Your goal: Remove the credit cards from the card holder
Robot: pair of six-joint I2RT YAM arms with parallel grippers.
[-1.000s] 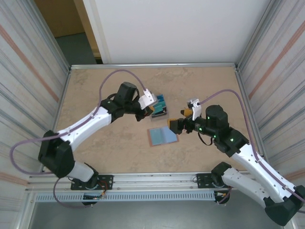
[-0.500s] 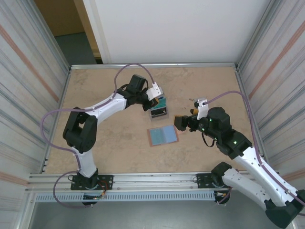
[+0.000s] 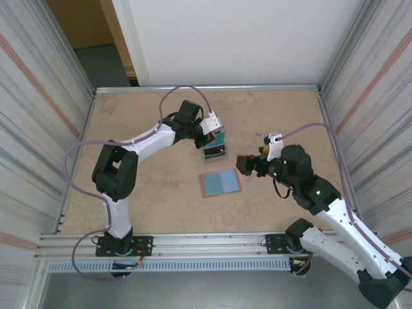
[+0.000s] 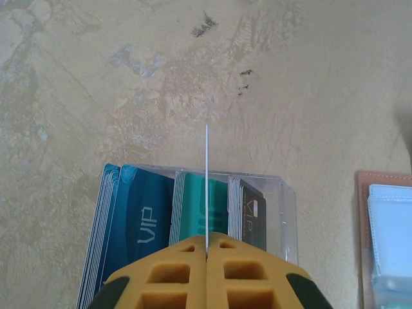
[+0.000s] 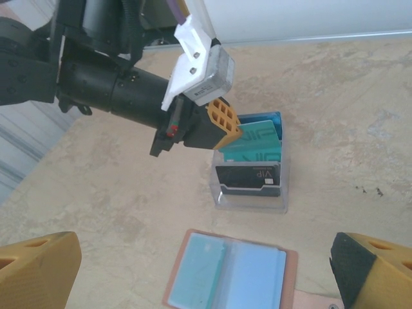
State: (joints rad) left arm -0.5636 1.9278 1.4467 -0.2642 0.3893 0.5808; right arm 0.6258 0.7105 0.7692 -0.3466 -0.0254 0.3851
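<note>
The card holder [image 3: 220, 183] lies open on the table, tan outside with pale blue panels [image 5: 228, 273]; its edge also shows in the left wrist view [image 4: 386, 238]. My left gripper [image 3: 205, 139] is shut on one of the credit cards, seen edge-on as a thin line [image 4: 206, 180] between the yellow fingers [image 4: 167, 270]. It hangs just above the clear plastic stand [image 4: 283, 206], which holds blue [image 4: 138, 225], teal and black cards. My right gripper [image 3: 243, 165] stands open to the right of the card holder, its fingers [image 5: 38, 270] wide apart with nothing between them.
The clear stand [image 3: 215, 152] sits just behind the card holder near the table's middle. Metal rails and corrugated walls [image 3: 360, 96] bound the table on both sides. The left arm's elbow [image 3: 112, 170] rises over the left half.
My left gripper has lowered the card toward the stand, and the arm's elbow has swung inward. The right gripper has drawn slightly right, still open.
</note>
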